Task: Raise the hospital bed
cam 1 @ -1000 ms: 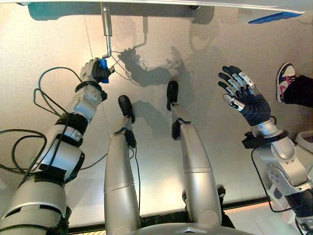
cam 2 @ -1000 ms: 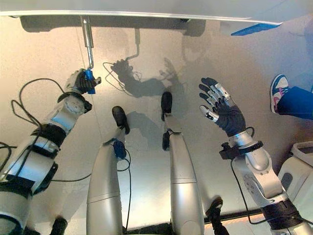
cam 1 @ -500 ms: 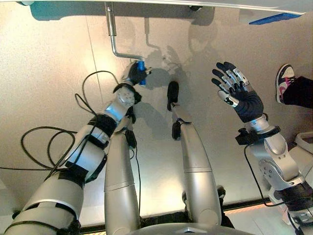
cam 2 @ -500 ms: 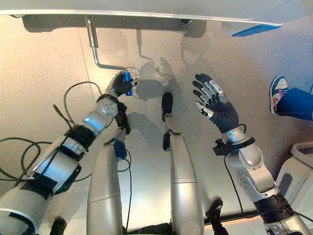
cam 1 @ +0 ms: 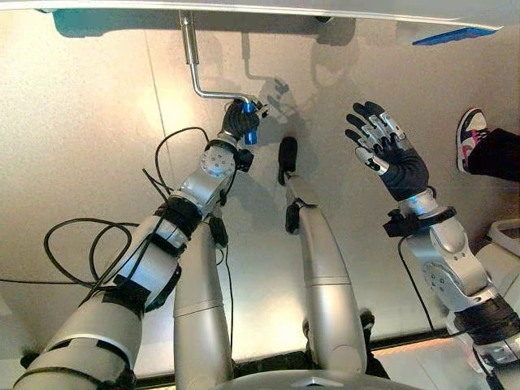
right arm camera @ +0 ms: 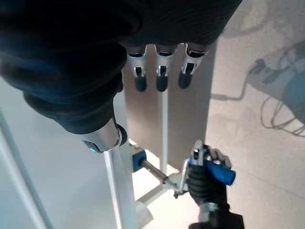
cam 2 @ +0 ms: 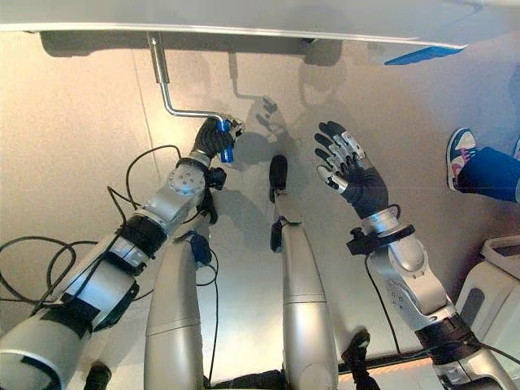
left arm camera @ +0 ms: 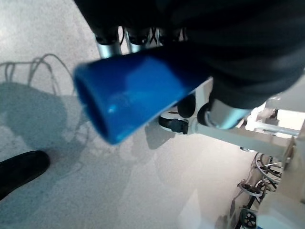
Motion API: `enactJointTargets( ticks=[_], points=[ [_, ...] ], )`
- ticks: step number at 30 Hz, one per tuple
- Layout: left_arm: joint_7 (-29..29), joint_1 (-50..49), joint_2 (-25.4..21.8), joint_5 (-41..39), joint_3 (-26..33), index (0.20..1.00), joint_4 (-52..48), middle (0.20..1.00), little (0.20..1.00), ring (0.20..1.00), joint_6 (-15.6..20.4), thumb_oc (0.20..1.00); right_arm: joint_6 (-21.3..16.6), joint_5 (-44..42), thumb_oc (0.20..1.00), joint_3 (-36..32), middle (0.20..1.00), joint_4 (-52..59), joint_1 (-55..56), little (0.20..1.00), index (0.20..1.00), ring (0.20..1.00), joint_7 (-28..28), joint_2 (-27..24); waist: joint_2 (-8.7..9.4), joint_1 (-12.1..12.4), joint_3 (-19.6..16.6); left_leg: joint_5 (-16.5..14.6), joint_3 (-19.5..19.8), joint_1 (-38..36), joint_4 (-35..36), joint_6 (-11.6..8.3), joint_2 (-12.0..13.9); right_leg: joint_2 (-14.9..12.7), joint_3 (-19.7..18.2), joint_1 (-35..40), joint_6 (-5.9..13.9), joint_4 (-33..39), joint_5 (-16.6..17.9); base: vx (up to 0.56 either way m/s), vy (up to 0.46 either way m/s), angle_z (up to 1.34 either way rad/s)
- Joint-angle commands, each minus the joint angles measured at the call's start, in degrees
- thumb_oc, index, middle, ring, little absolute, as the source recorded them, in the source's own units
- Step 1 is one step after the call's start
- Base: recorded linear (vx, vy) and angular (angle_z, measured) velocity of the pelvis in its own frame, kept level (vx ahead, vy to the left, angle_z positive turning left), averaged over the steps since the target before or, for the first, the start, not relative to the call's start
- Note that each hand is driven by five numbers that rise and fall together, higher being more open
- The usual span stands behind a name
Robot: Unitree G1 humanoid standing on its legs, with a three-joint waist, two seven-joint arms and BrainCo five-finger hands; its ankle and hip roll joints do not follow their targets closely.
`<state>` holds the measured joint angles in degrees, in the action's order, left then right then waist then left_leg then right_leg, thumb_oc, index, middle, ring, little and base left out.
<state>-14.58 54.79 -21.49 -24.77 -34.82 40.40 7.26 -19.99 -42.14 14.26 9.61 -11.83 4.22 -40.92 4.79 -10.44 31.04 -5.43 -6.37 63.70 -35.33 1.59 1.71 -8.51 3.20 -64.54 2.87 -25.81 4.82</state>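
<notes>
A bare indoor test space with a speckled grey floor [cam 1: 97, 146]. A white hospital bed frame [cam 1: 268, 8] spans its far edge; a metal crank [cam 1: 195, 69] with a blue handle [cam 1: 248, 130] hangs below the frame.

You have one hospital bed [cam 1: 268, 8] with one metal crank [cam 1: 201, 73] carrying one blue handle [cam 1: 248, 130], two robot hands, the left hand [cam 1: 238, 120] and the right hand [cam 1: 382, 146], and one person's shoe [cam 1: 469, 138].

Head stereo pair: looks steeply down at floor [cam 1: 81, 122], sharing the crank [cam 1: 213, 93]. Wrist cameras: very close, along each robot hand.
</notes>
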Motion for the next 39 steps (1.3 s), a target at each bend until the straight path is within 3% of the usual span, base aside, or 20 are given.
enactJointTargets(
  ticks=[1,10,11,21,25,28,30,31,33,34,37,39],
  points=[
    [1.4,-1.6,4.45,-1.14,1.11,1.0,-5.7,1.0,1.0,1.0,5.95,1.0,-3.09,1.52,1.0,-0.61,1.0,2.42,0.02,1.0,1.0,1.0,-0.71,-1.65,-1.42,1.21,-1.24,3.22,5.36,-1.74,5.79,-5.34,1.17,-2.84,0.39,1.5,5.65,-7.25,-6.78,-0.05,-0.012,0.0],
    [0.3,-11.81,0.54,4.28,5.46,1.0,-2.49,1.0,1.0,1.0,4.78,1.0,-3.57,4.58,1.0,0.12,1.0,0.81,0.51,1.0,1.0,1.0,-2.21,-0.66,-2.53,2.62,-1.24,4.29,5.39,-7.45,8.4,-5.65,0.29,-3.45,1.55,7.44,5.45,-5.39,-6.54,-0.05,-0.001,0.02],
    [0.41,-14.37,0.21,7.92,6.32,1.0,-0.51,1.0,1.0,1.0,4.02,1.0,-3.56,6.31,1.0,-0.17,1.0,0.25,-0.3,1.0,1.0,1.0,-2.82,-0.63,-3.02,3.1,-1.24,6.64,5.03,-8.65,10.47,-5.32,-0.02,-3.85,2.18,8.7,4.98,-3.47,-4.38,-0.13,0.057,0.03],
    [4.06,-34.82,2.69,18.52,13.92,1.0,12.54,1.0,1.0,1.0,1.25,1.0,-2.97,10.53,1.0,-2.51,1.0,-3.4,0.51,1.0,1.0,1.0,-4.53,2.95,-5.69,5.14,-1.24,6.28,4.45,-27.28,16.1,-4.63,-1.52,-5.23,4.1,27.78,5.33,2.22,-4.14,-0.03,0.032,0.06],
    [5.24,-39.88,3.7,19.43,18.05,1.0,16.84,1.0,1.0,1.0,1.52,1.0,-1.55,10.56,1.0,-3.08,1.0,-6.52,2.16,1.0,1.0,1.0,-4.54,7.39,-6.03,5.99,-1.24,6.14,4.67,-36.07,18.46,-4.61,-1.49,-5.07,4.79,36.85,5.42,4.24,-4.57,0.02,-0.009,0.04],
    [4.45,-44.31,3.5,18.73,21.56,1.0,15.21,1.0,1.0,1.0,3.62,1.0,-0.27,10.82,1.0,-3.89,1.0,-10.91,4.4,1.0,1.0,1.0,-4.86,10.94,-6.33,7.13,-1.43,6.54,5.33,-43.64,20.96,-4.9,-1.65,-4.75,5.86,44.83,5.52,6.49,-4.66,0.07,-0.043,0.06],
    [4.55,-46.22,3.44,18.09,22.31,1.0,14.59,1.0,1.0,1.0,4.21,1.0,0.09,10.73,1.0,-4.13,1.0,-12.15,5.56,1.0,1.0,1.0,-4.87,11.84,-6.32,7.61,-3.01,6.64,5.62,-45.06,21.72,-5.06,-1.66,-4.76,6.41,46.61,5.62,7.36,-4.79,0.1,-0.062,0.18],
    [4.04,-48.7,3.77,16.05,24.0,1.0,12.78,1.0,1.0,1.0,6.78,1.0,0.81,12.37,1.0,-3.86,1.0,-16.98,6.83,1.0,1.0,1.0,-5.49,13.44,-6.1,8.55,-5.65,6.89,6.18,-48.24,23.89,-5.46,-1.63,-4.71,7.37,50.03,5.81,9.4,-4.93,0.12,-0.069,0.23],
    [4.1,-50.11,4.25,14.72,25.36,1.0,13.05,1.0,1.0,1.0,8.19,1.0,1.69,14.68,1.0,-4.09,1.0,-20.44,8.63,1.0,1.0,1.0,-5.9,14.53,-5.9,9.35,-8.63,6.97,6.4,-50.76,25.9,-5.74,-1.5,-4.46,8.31,52.67,5.97,11.48,-4.95,0.12,-0.07,0.23],
    [4.11,-50.18,4.23,14.71,25.35,1.0,13.03,1.0,1.0,1.0,8.2,1.0,1.67,14.71,1.0,-4.06,1.0,-20.47,8.66,1.0,1.0,1.0,-5.92,14.55,-5.9,9.31,-8.57,7.0,6.43,-50.94,26.03,-5.76,-1.49,-4.43,8.37,52.88,5.97,11.63,-4.91,0.11,-0.088,0.19],
    [2.27,-51.93,5.46,14.03,26.46,1.0,14.03,1.0,1.0,1.0,10.64,1.0,3.45,20.11,1.0,-2.04,1.0,-35.98,9.7,1.0,1.0,1.0,-8.46,18.85,-4.66,10.17,-15.14,7.22,6.49,-57.17,30.54,-6.15,-1.28,-3.93,9.44,59.44,6.81,18.01,-3.44,0.12,-0.091,0.08],
    [2.26,-51.95,5.45,14.03,26.46,1.0,14.03,1.0,1.0,1.0,10.65,1.0,3.41,20.12,1.0,-2.02,1.0,-36.04,9.68,1.0,1.0,1.0,-8.47,18.88,-4.65,10.17,-15.05,7.25,6.48,-57.34,30.64,-6.16,-1.27,-3.9,9.45,59.61,6.81,18.12,-3.4,0.04,-0.033,-0.01]
  ],
)
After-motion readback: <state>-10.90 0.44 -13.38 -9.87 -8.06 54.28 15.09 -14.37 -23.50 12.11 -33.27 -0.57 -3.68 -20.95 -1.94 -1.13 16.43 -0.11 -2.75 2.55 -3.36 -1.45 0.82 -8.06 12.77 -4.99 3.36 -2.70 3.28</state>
